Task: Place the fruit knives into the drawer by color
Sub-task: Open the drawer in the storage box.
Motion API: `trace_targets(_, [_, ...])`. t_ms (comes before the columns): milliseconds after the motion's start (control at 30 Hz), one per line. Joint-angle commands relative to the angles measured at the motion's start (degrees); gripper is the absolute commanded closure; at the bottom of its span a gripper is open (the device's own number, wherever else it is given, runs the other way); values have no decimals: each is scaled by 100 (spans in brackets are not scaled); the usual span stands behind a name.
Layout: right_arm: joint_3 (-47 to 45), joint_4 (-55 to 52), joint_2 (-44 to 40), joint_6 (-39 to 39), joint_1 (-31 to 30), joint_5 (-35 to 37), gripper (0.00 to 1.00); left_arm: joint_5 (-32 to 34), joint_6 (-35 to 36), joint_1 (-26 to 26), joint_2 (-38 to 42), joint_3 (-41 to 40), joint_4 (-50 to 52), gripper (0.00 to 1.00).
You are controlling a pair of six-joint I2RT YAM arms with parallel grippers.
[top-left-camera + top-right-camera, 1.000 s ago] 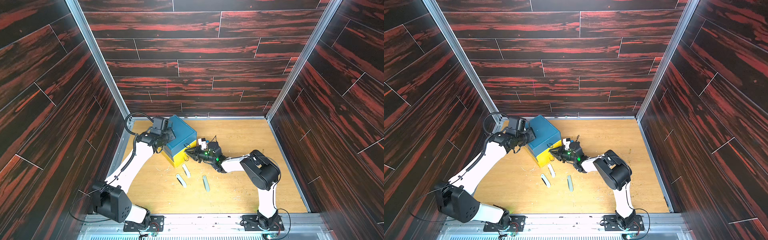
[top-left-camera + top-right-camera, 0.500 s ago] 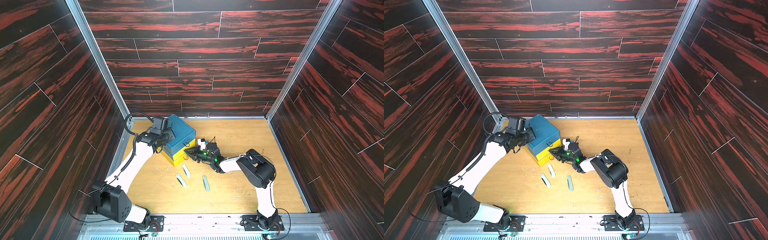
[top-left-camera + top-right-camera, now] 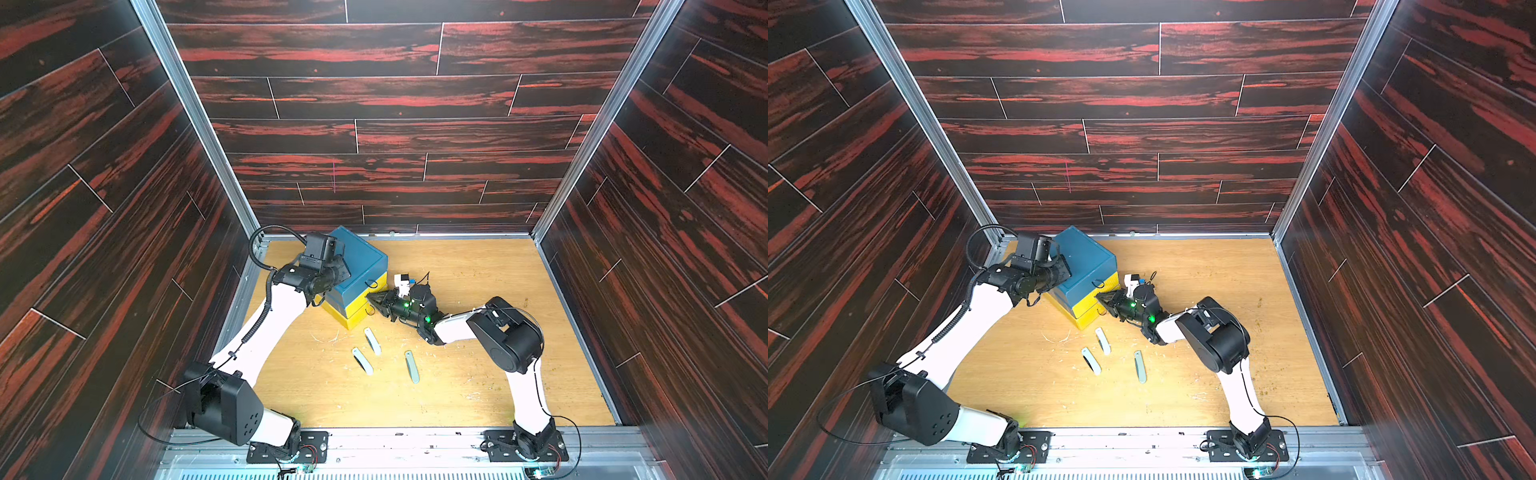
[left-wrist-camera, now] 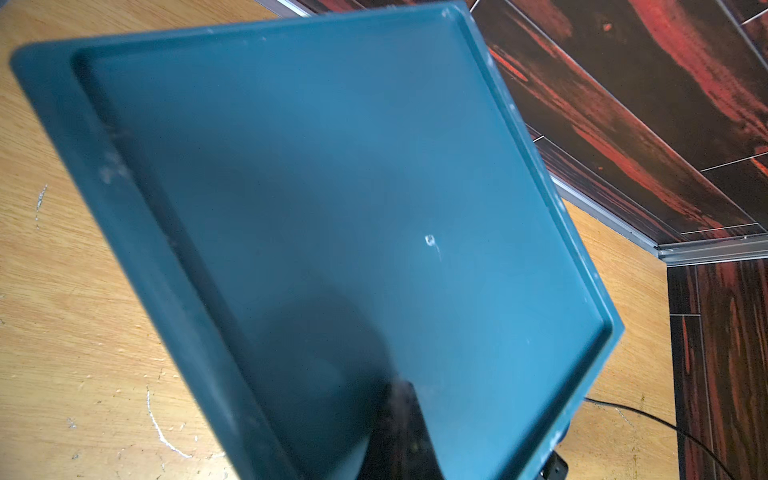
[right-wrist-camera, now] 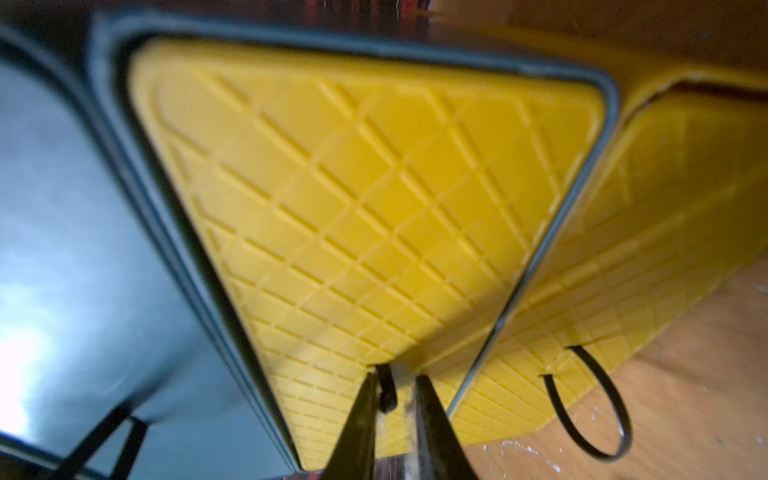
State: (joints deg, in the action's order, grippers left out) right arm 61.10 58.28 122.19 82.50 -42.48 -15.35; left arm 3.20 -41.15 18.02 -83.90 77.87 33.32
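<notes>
Fingertips [image 5: 358,419] of right hand [image 5: 397,379] gape narrowly around ribbed yellow drawer's [image 5: 353,187] black loop [image 5: 386,392]; left hand [image 4: 401,399] closed.

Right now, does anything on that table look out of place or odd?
The drawer chest sits askew, turned diagonally on the table. Pale scuffs and flecks litter the wood around three loose knives.

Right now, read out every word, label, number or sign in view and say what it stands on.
No text can be read.
Teal-and-yellow plastic drawer chest: only a moulded diamond pattern.
Three slim pale folded knives on the wooden table: no print visible.
Small white-and-blue part beside the chest: too small to tell.
</notes>
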Motion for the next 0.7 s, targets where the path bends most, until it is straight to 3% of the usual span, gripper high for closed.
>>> trace_targets(0, [183,218,102,-2,-36,217,81,-30,72,17,-80,-61,524,100])
trace_targets(400, [297,244,213,12,-33,292,98,-48,57,17,-132,-18,528,100])
trace_targets(667, [44,8,-143,-226,-28,262,100,52,87,15,-215,111,555,100])
